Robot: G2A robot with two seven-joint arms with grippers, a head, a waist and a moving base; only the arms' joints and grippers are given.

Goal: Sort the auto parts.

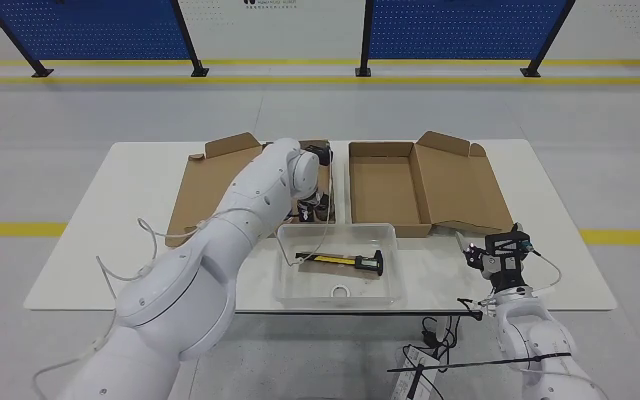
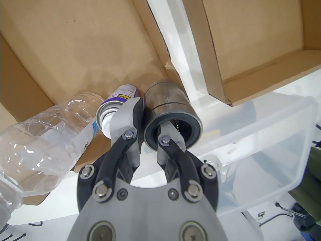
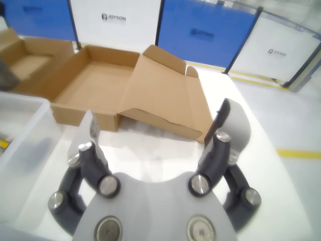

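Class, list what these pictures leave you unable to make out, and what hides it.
- Top view: part of the left box's contents, hidden by the left arm.
- Left wrist view: the plastic bottle, cut off by the edge; the spray can, partly behind the left gripper holding a metal cylinder.
- Right wrist view: a dark shape at the edge, blurred.

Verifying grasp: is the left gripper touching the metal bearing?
Touching. Left wrist view: the left gripper pinches the metal bearing by its wall, one finger inside the bore.

Steel cylindrical bearing (image 2: pixel 167 102) held in left gripper (image 2: pixel 150 119).
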